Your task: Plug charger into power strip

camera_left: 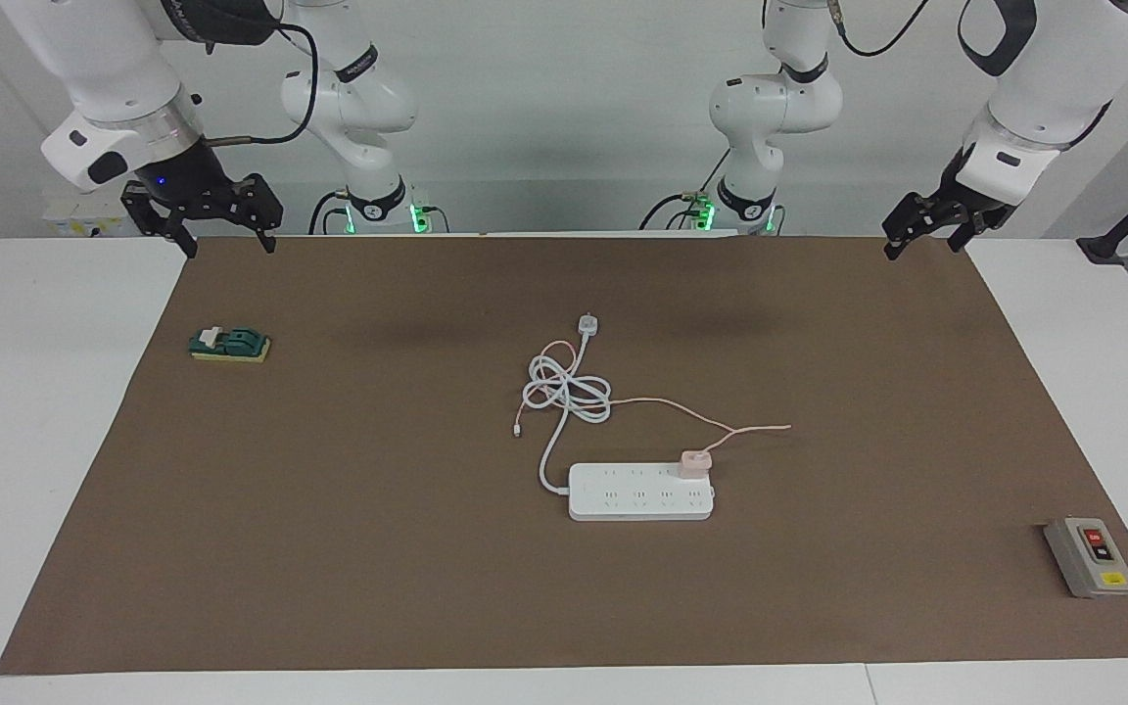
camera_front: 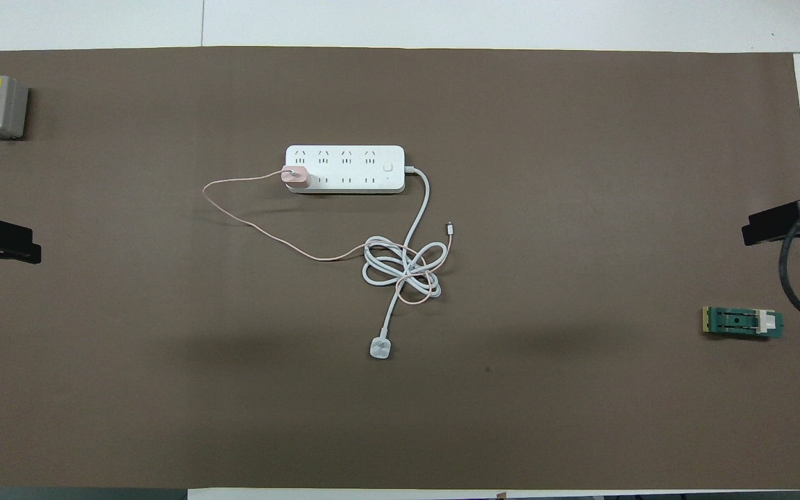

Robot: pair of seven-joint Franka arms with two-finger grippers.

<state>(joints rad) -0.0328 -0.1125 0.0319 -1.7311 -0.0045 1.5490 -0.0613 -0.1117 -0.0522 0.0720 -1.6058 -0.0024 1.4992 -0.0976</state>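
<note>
the right claw (camera_left: 228, 221) hangs open over the worktop's right end, above the green switch block (camera_left: 229, 345). mid-mat, the charger (camera_left: 694, 463) sits on the power strip (camera_left: 640, 492), apparently plugged in. the left claw (camera_left: 926, 226) hangs open at its own end. judging so, only checking the seating remains.

Power strip (camera_left: 640, 492): flat white bar with rounded corners and two rows of outlets, lying level mid-worktop. Charger (camera_left: 694, 463): small pale pink cube, seated upright in the strip's end outlet, in the row nearer the robots. Its thin pink cable (camera_left: 681, 414) runs from the strip toward the robots.
</note>
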